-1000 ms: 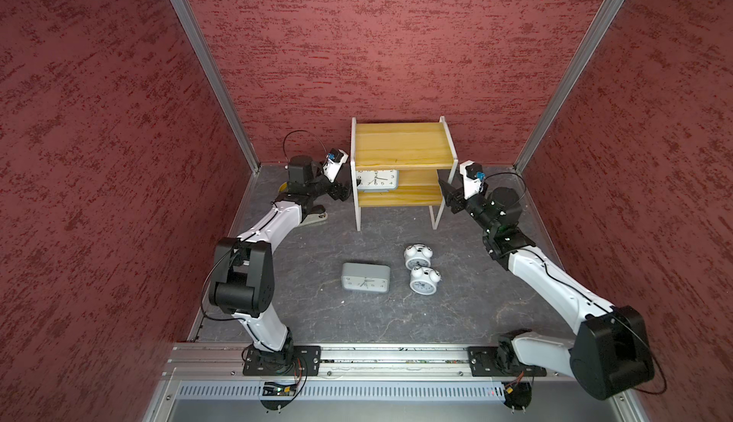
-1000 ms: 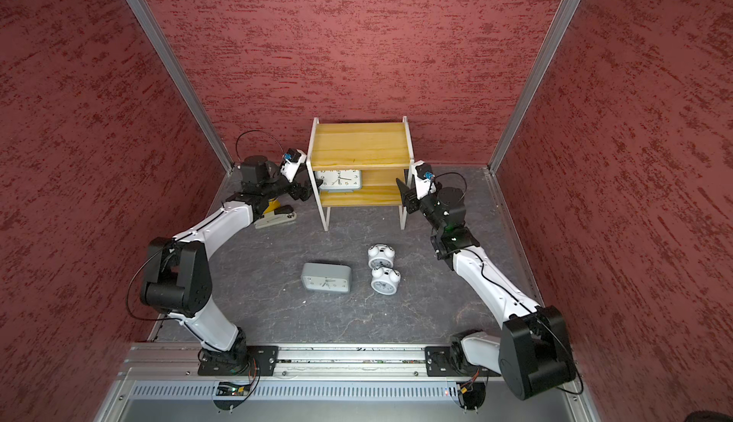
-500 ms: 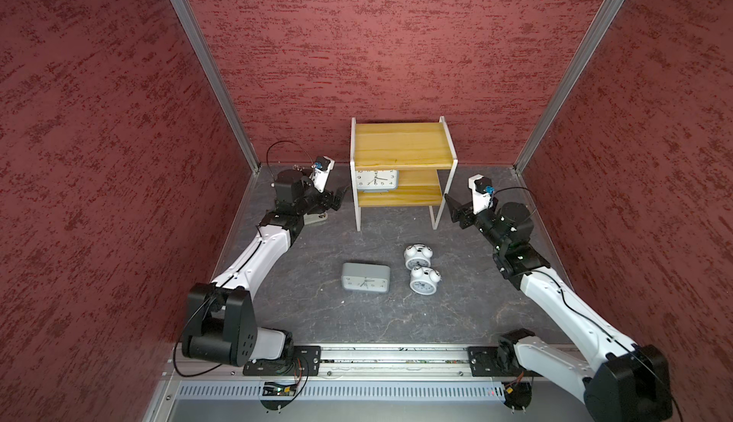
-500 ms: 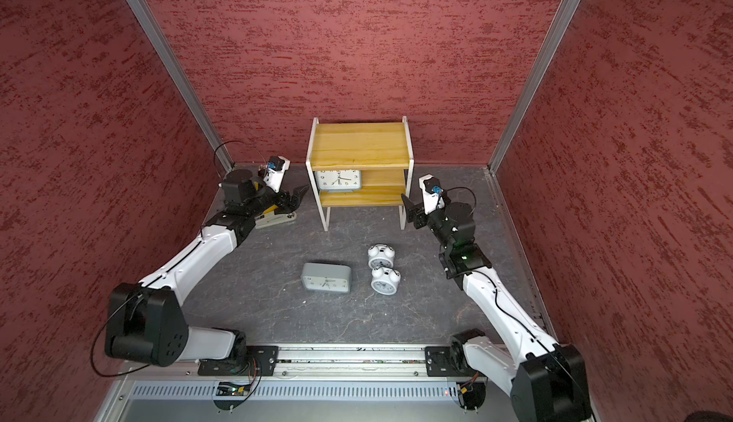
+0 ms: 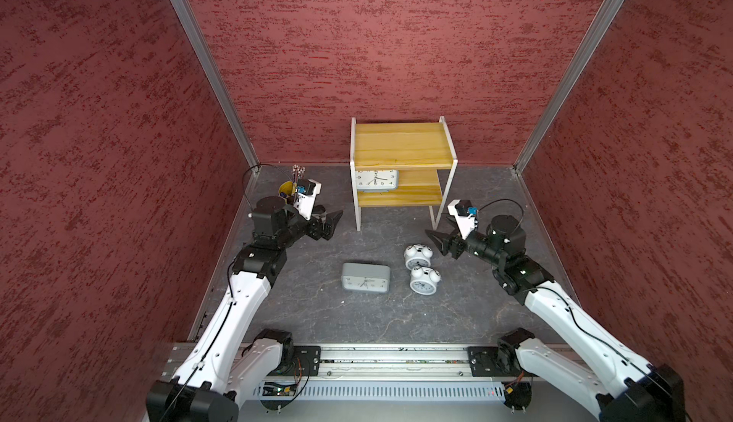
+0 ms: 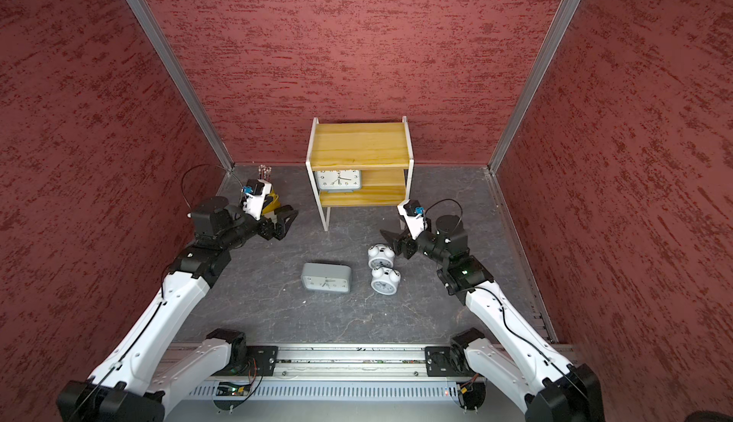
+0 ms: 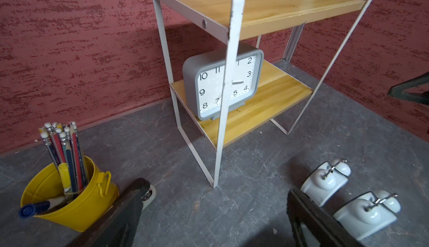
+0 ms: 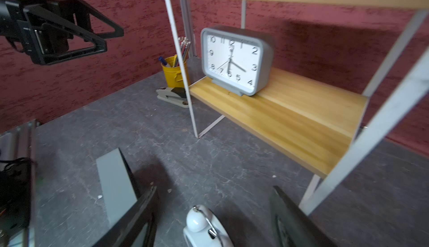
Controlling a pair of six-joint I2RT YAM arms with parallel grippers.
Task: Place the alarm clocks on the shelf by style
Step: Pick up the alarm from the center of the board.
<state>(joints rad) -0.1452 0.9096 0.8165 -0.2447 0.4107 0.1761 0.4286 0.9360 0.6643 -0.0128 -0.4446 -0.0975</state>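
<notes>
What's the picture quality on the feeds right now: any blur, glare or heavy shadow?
Right wrist view: smeared, worst on the white metal shelf frame and the white round twin-bell clock in the foreground. Left wrist view: crisp, with small highlights on the two white twin-bell clocks. Both top views: even light, soft shadows, no harsh glare.

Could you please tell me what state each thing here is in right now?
grey shelf clock: upright, lower board
grey table clock: standing upright
rear bell clock: standing upright
front bell clock: standing upright
left tool: open, empty
right tool: open, empty
stapler: closed
pencil cup: upright, holding pencils
</notes>
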